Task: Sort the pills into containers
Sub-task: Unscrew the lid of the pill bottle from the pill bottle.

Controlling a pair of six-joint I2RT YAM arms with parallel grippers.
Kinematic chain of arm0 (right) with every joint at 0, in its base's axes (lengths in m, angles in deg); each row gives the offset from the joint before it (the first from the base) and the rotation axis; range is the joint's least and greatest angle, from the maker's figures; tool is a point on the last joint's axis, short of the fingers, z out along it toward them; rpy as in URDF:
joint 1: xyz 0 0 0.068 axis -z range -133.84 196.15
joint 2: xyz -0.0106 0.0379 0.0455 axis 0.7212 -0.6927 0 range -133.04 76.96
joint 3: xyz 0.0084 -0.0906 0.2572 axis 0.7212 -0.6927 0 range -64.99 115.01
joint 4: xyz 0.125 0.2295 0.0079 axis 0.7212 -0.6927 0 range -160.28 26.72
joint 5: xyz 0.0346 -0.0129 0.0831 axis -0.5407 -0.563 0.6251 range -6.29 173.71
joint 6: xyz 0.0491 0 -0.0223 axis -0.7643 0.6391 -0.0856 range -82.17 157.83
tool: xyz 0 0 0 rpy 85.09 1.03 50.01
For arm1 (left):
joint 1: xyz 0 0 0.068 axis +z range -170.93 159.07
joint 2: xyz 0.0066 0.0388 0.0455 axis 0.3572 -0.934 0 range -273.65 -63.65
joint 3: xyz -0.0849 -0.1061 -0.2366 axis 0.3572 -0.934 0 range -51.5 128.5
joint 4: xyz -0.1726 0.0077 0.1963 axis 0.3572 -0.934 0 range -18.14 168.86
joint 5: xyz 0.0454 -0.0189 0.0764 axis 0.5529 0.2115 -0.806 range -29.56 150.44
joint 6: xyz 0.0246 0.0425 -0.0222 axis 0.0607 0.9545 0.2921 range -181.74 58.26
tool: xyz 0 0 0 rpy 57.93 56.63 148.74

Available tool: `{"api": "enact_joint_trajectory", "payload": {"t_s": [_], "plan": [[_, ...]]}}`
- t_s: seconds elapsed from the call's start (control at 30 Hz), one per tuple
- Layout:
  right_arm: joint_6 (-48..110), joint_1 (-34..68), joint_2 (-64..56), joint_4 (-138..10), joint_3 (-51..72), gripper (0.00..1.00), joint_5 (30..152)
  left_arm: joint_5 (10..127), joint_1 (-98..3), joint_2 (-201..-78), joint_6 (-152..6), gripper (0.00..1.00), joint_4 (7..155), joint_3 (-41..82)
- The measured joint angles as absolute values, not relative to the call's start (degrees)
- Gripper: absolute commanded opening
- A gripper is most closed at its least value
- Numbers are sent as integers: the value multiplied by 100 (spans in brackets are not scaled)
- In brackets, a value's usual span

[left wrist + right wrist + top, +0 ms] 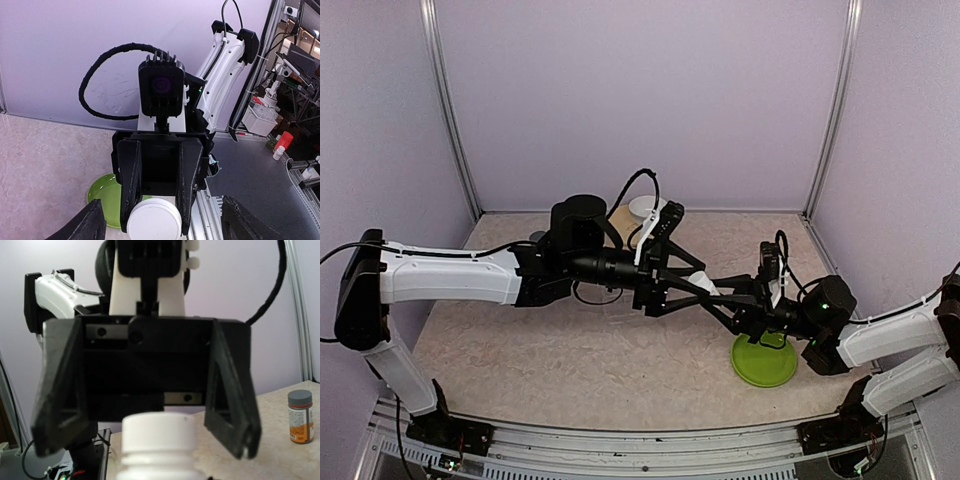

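My right gripper [756, 310] is shut on a white pill bottle [158, 445] and holds it in the air above bare table, left of the green plate [765, 362]. In the left wrist view its two fingers clamp the bottle, whose round white cap [154, 220] faces the camera. My left gripper [700, 281] is open, with its fingers [231, 405] spread wide on either side of the cap and not touching it. My right gripper's own fingers do not show in the right wrist view. No pills and no clear pill box are in view.
A white bowl on a tan plate [642, 210] stands at the back behind the left arm. A small bottle with a grey cap and orange label [300, 416] stands on the table. The table's near metal rail [640, 440] runs along the front.
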State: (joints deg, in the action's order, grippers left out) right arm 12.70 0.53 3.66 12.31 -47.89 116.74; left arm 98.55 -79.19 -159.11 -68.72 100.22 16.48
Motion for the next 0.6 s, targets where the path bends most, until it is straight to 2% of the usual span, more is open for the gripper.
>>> {"api": "enact_joint_trajectory", "payload": {"t_s": [0.37,0.6], "plan": [[1270,53,366,1231,-4789,0,11672,9855,-7912,-15911,-6920,55,10153,1644],[1277,53,373,1231,-4791,0,11672,9841,-7912,-15911,-6942,37,10155,1624]]}}
